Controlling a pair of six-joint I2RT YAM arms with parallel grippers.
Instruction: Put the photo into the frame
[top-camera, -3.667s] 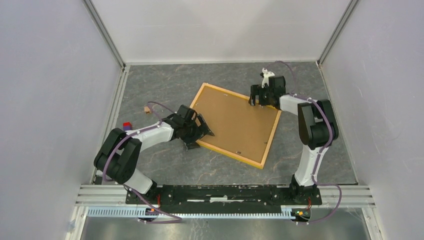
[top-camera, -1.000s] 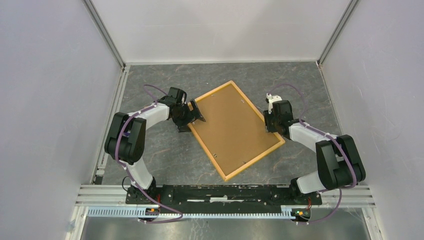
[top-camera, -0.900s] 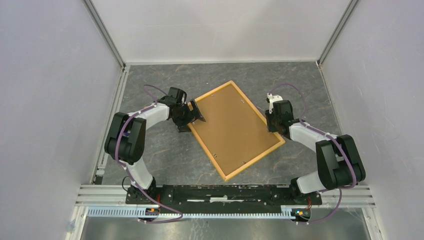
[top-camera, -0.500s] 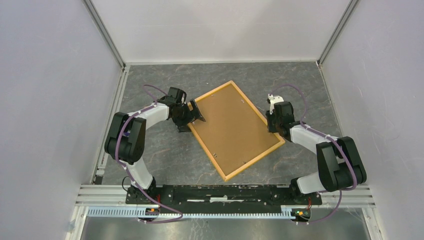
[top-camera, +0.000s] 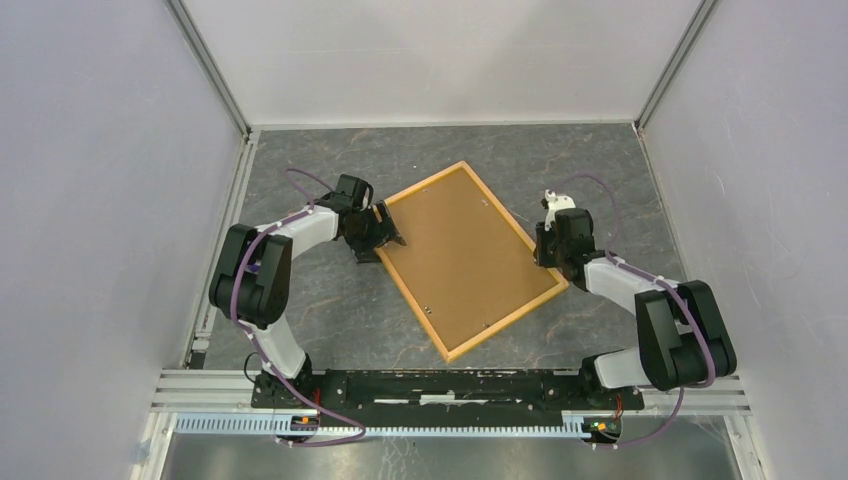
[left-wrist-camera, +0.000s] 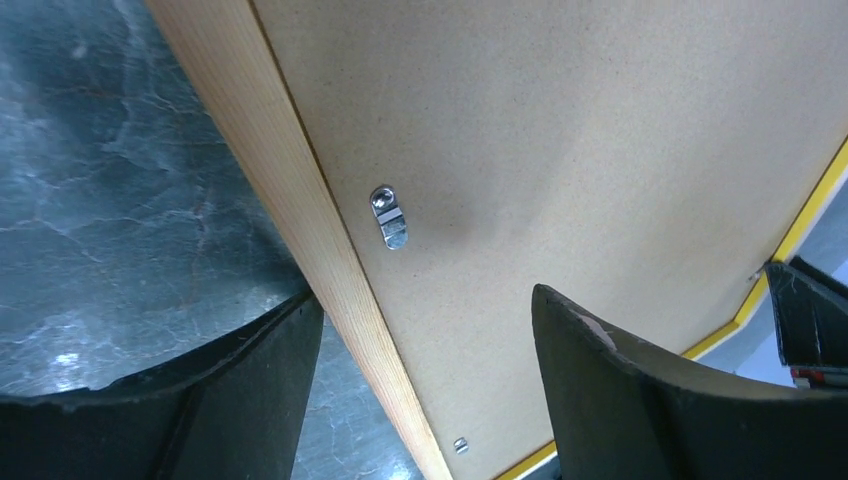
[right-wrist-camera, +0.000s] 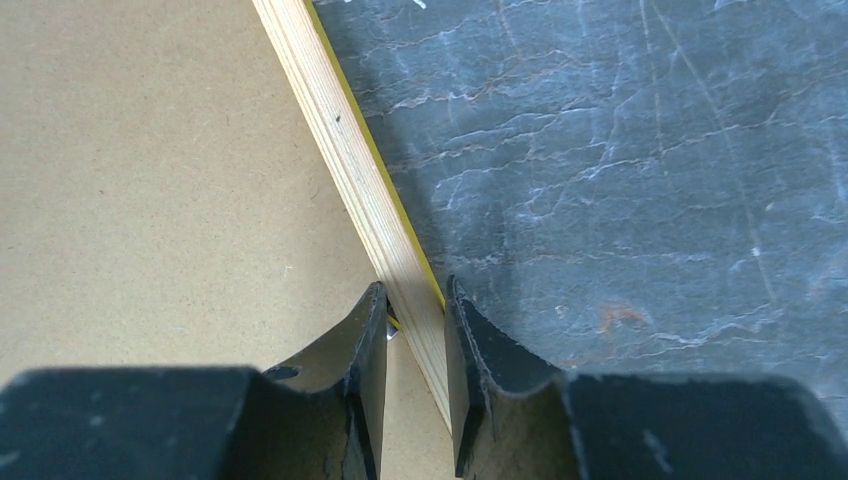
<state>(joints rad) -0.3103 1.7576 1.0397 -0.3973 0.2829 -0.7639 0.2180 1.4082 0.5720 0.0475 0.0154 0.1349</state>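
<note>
The frame (top-camera: 509, 320) lies face down on the table, its light wood rim around a brown backing board (top-camera: 470, 255). My left gripper (top-camera: 385, 228) is at the frame's left corner. In the left wrist view it (left-wrist-camera: 425, 300) is open, with one finger on each side of the wooden rim (left-wrist-camera: 290, 180). My right gripper (top-camera: 545, 250) is at the frame's right edge. The right wrist view shows it (right-wrist-camera: 415, 290) shut on the rim (right-wrist-camera: 330, 130), one finger over the board (right-wrist-camera: 150, 180) and one outside. The photo is hidden.
Small metal turn clips (left-wrist-camera: 388, 217) sit along the board's edge. The grey marbled tabletop (top-camera: 330, 310) surrounds the frame. White walls (top-camera: 120, 200) close in the left, back and right sides, and an aluminium rail (top-camera: 450, 385) carries both arm bases.
Since the oldest frame the frame has turned clockwise on the table. In the last second the right gripper's jaws narrowed onto the rim and it shifted slightly right. The left jaws narrowed a little.
</note>
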